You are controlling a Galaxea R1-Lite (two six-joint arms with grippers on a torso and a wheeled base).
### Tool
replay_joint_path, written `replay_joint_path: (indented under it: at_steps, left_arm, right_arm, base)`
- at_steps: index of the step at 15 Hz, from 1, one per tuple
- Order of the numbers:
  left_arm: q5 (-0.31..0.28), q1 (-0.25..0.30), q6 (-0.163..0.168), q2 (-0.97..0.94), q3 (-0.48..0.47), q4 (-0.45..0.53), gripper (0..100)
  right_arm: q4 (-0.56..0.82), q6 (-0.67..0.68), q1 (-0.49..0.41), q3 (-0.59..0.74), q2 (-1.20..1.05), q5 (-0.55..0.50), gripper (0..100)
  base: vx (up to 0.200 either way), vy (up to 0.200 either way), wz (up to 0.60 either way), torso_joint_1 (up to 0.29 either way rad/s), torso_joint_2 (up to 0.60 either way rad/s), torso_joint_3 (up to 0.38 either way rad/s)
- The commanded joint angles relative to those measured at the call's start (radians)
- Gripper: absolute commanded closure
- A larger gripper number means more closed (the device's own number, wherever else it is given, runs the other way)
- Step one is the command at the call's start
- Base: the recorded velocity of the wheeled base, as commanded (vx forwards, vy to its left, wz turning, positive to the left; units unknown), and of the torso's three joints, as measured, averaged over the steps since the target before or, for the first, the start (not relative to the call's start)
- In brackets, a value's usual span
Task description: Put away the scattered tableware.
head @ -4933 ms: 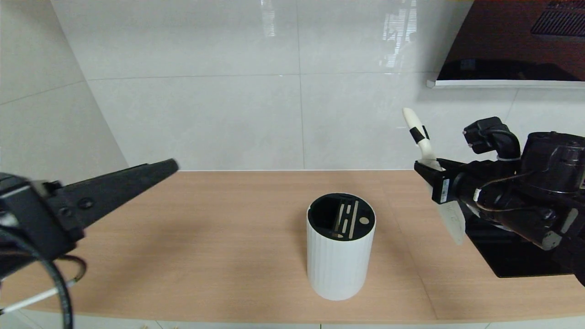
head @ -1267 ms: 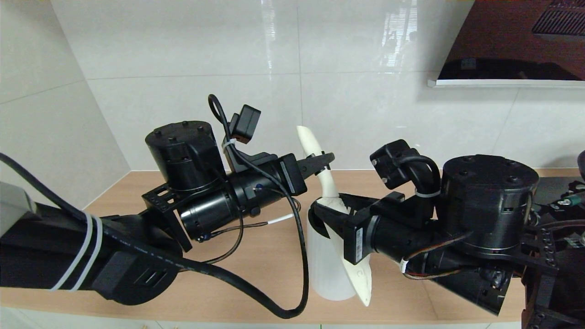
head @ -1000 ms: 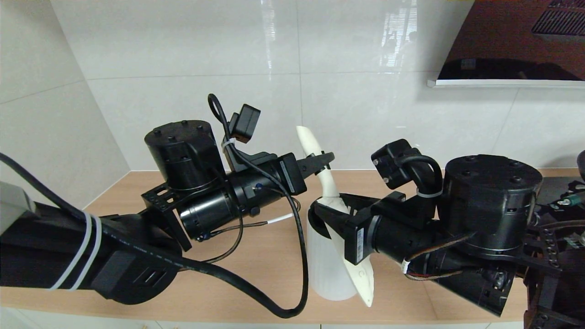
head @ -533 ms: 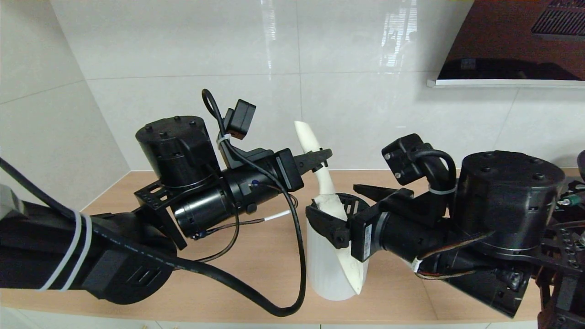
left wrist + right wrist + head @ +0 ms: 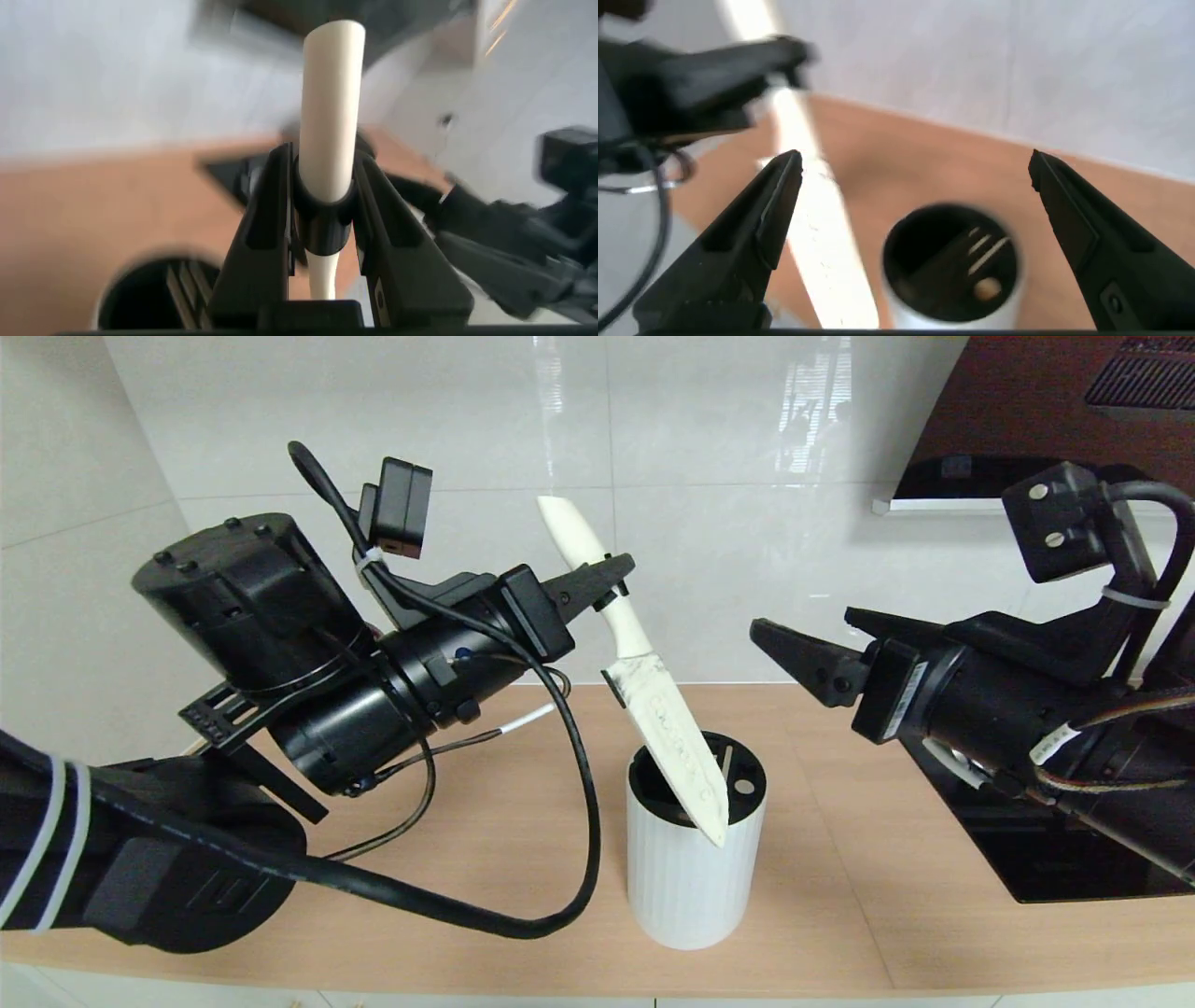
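**Knife held over the slotted holder**

I see a pale wood-grain countertop bearing a white, ribbed, cylindrical holder. Its black top insert is cut with narrow slots and one round hole. The right gripper hangs to one side, jaws spread wide, holding nothing. The left gripper clamps the smooth cream handle of a white-bladed knife, tilted point-down over the holder's mouth; whether they touch I cannot tell.
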Motion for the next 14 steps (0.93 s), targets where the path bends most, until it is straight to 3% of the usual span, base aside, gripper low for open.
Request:
replay_joint_path:
  at_steps: [1, 4, 6, 14]
  left_arm:
    - [0.008, 0.009, 0.022, -0.004, 0.001, -0.01, 100]
    - [0.065, 0.011, 0.156, 0.007, 0.001, -0.019, 100]
    - [0.097, 0.011, 0.22, 0.023, 0.003, -0.055, 100]
    - [0.206, -0.035, 0.439, 0.158, 0.004, -0.197, 100]
  right_arm:
    - [0.0, 0.0, -0.02, 0.0, -0.019, 0.001, 0]
    - [0.0, 0.0, -0.025, 0.004, -0.013, 0.001, 0]
    - [0.0, 0.0, -0.025, 0.004, -0.012, 0.001, 0]
    - [-0.001, 0.0, -0.025, 0.007, 0.007, 0.002, 0]
  base:
    - [0.0, 0.0, 0.0, 0.0, 0.0, 0.0]
    - [0.0, 0.0, 0.0, 0.0, 0.0, 0.0]
    - [0.0, 0.0, 0.0, 0.0, 0.0, 0.0]
    - [0.0, 0.0, 0.0, 0.0, 0.0, 0.0]
